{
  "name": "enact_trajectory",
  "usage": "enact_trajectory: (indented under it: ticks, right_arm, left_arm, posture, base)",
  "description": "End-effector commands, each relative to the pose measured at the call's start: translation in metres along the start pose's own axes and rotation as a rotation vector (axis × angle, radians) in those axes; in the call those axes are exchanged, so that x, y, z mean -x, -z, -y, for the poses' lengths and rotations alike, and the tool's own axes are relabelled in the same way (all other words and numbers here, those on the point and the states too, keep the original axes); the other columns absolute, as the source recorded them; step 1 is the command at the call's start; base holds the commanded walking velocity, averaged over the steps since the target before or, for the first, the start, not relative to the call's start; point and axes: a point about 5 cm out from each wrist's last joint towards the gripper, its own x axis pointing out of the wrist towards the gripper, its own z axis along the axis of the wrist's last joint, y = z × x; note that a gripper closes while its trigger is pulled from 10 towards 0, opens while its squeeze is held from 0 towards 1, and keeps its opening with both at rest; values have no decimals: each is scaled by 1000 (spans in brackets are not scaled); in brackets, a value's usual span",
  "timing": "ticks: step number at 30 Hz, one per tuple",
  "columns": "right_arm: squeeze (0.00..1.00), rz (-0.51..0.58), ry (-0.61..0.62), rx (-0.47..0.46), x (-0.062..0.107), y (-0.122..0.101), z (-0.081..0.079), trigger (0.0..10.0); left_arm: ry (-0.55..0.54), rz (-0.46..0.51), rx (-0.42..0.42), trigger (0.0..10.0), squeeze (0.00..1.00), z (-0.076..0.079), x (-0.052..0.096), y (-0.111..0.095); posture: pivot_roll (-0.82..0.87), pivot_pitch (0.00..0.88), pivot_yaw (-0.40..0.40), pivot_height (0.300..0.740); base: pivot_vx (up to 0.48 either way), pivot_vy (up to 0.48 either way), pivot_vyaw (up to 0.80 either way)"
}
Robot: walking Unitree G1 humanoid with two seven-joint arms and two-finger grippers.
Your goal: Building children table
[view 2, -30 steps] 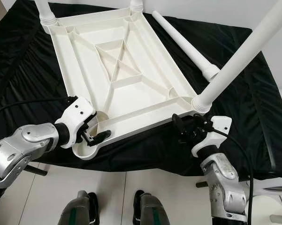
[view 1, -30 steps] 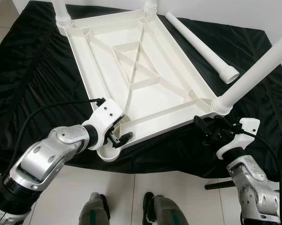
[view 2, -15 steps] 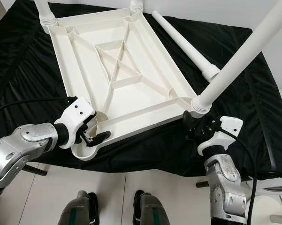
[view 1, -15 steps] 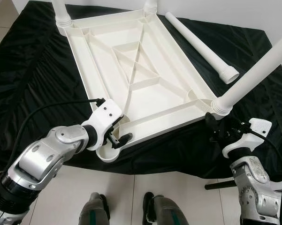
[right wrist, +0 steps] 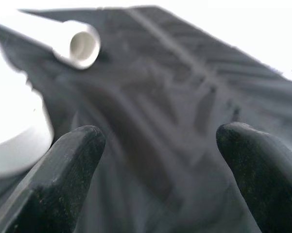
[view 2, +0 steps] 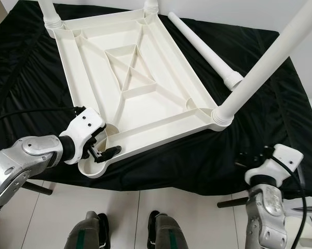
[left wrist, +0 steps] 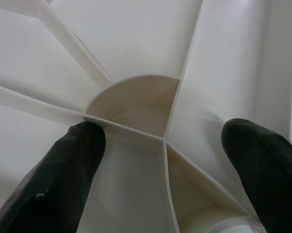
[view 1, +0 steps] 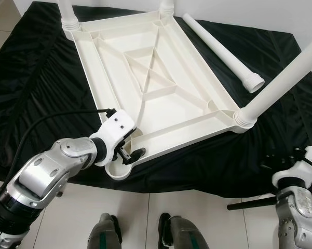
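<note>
A black cloth (view 1: 36, 78) covers the work surface, its near edge hanging over the tiled floor (view 1: 140, 218). On it lies the white children's table (view 1: 150, 83), upside down, ribs up, its near left corner just inside the cloth's edge. Three legs are fitted; the near right leg (view 1: 285, 78) rises steeply toward the camera. A loose leg (view 1: 220, 52) lies on the cloth just beside the table's right rim. The left gripper (view 1: 130, 150) sits at the legless near left corner socket (left wrist: 136, 107), fingers spread wide across its ribs. The right gripper (view 2: 252, 155) hovers over cloth near the edge, fingers wide, holding nothing.
</note>
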Motion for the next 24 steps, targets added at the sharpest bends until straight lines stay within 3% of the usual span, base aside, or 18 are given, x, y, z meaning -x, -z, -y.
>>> enact_trajectory:
  ticks: [1,9,10,12,17,24]
  right_arm:
    - [0,22,48,14,-1,-1,4,10000]
    - [0,55,86,-8,-10,-2,-9,10000]
    - [0,60,87,-21,-14,-1,-19,10000]
    - [0,60,87,-21,-14,-1,-19,10000]
    - [0,71,93,-73,-24,2,-44,10000]
    - [0,70,79,-105,-30,4,-61,10000]
  left_arm:
    - [219,-85,42,10000,0,18,-5,17]
    - [216,-81,41,10000,0,18,-5,15]
    - [216,-79,41,10000,0,18,-5,14]
    - [216,-79,41,10000,0,18,-5,14]
    - [218,-76,44,10000,0,19,-4,14]
    - [220,-79,46,10000,0,21,-2,14]
  posture:
    - [-10,195,-37,740]
    - [-8,197,-37,740]
    - [-4,199,-38,740]
    - [-4,199,-38,740]
    - [8,202,-41,740]
    - [17,204,-42,740]
  base:
    - [0,0,0]
    - [0,0,0]
    - [0,0,0]
    - [0,0,0]
    - [0,0,0]
    - [0,0,0]
